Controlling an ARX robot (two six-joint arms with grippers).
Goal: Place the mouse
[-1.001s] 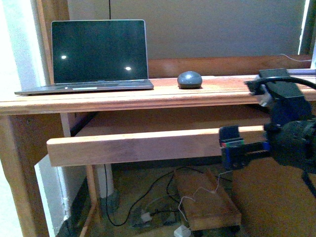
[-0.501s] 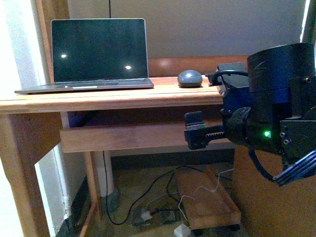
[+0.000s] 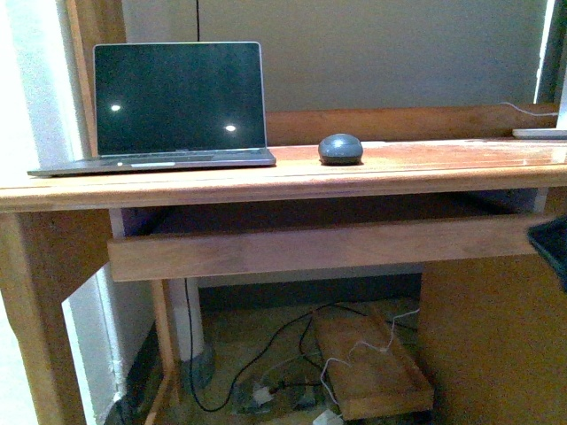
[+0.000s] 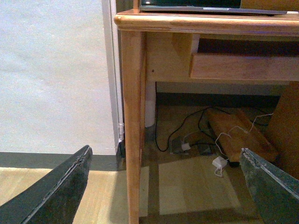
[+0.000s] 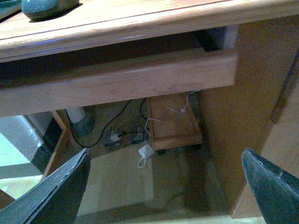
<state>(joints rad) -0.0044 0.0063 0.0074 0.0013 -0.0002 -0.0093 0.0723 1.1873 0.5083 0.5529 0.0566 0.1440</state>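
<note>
The dark grey mouse (image 3: 340, 148) rests on the wooden desk top (image 3: 425, 164), to the right of the open laptop (image 3: 177, 102). It also shows in the right wrist view (image 5: 46, 8) at the desk's edge. My right gripper (image 5: 163, 186) is open and empty, low in front of the desk and below the keyboard tray (image 5: 121, 81); only a dark edge of that arm (image 3: 553, 248) shows in the front view. My left gripper (image 4: 163, 186) is open and empty, low near the desk's left leg (image 4: 132, 121).
A pull-out keyboard tray (image 3: 319, 248) hangs under the desk top. Cables and a white adapter (image 3: 283, 390) lie on the floor beside a wooden rolling stand (image 3: 368, 363). A wall (image 4: 56, 74) stands left of the desk.
My right arm has drawn back down and out of the front view, from in front of the desk. The keyboard tray has slid in under the desk. The mouse has not moved.
</note>
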